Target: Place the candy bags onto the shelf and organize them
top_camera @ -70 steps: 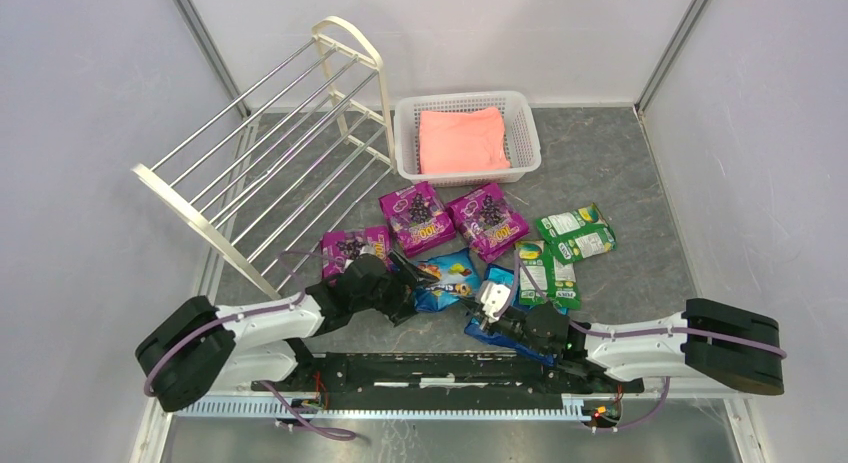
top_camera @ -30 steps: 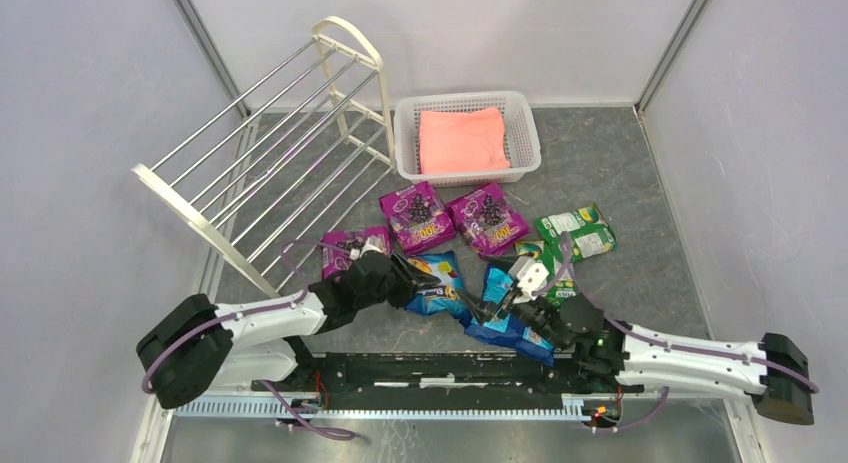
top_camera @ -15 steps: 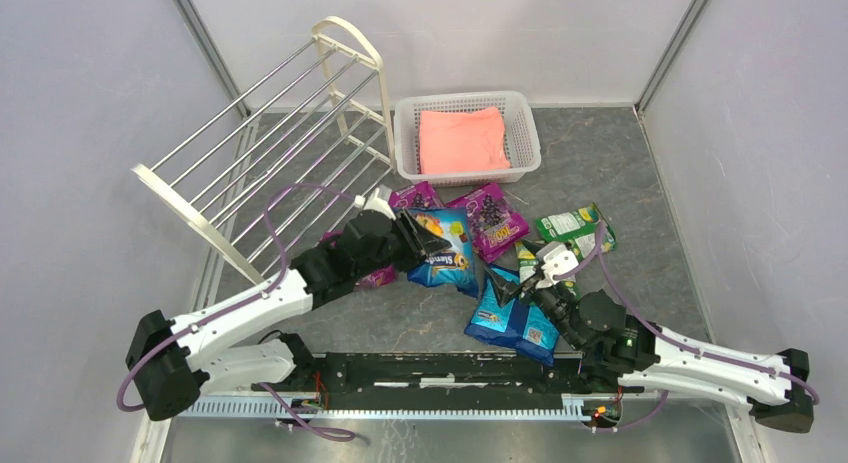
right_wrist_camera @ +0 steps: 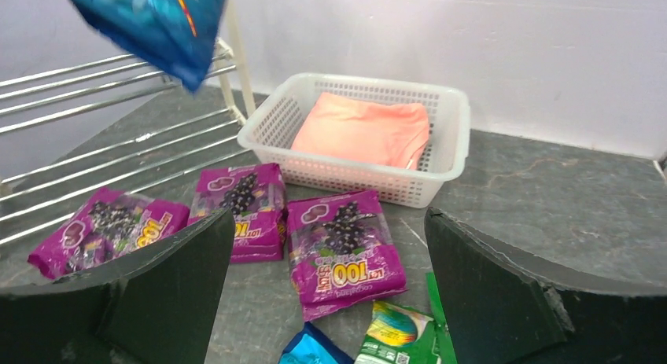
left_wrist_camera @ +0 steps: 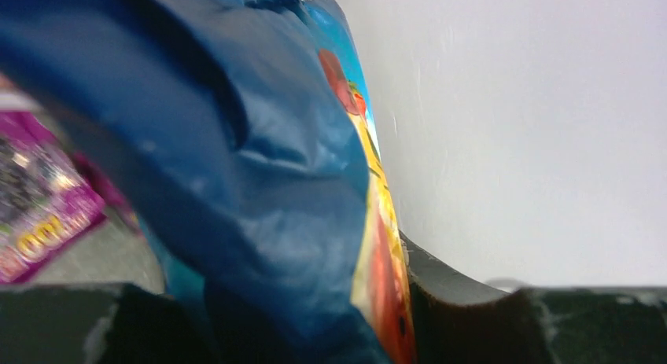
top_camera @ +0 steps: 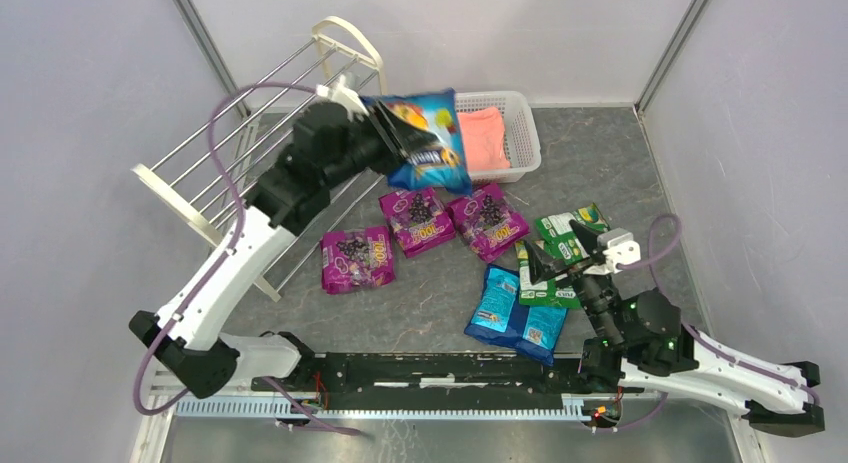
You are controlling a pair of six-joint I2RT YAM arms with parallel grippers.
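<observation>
**A:** How far along are we?

**B:** Barely begun, I'd judge. The rods of the shelf (top_camera: 262, 153) carry nothing. The left end effector (top_camera: 385, 123) pinches the blue fruit-printed bag (top_camera: 428, 138) by one edge. It holds the bag in the air between the shelf's far end and the basket (top_camera: 528, 163). Everything else lies on the surface (top_camera: 620, 173): three purple bags (top_camera: 418, 221), the green-and-white bags (top_camera: 575, 233) and a blue packet (top_camera: 515, 318). That packet may be two overlapping; I cannot tell.

**A:** And the other arm?

**B:** The right end effector (top_camera: 545, 266) has its fingers spread and is empty, beside the green-and-white bags.

**A:** Do the wrist cameras add anything?

**B:** The left wrist view is about half crumpled blue foil, with a sliver of purple bag at the left edge. It shows the grip up close but none of the shelf. The right wrist view looks low across the surface. It shows the pink cloth (right_wrist_camera: 363, 132) in the basket and a corner of the held bag hanging above the rods. That gives a sense of height which the top view flattens. Only the top view shows the whole shelf and the blue packet entire.
</observation>
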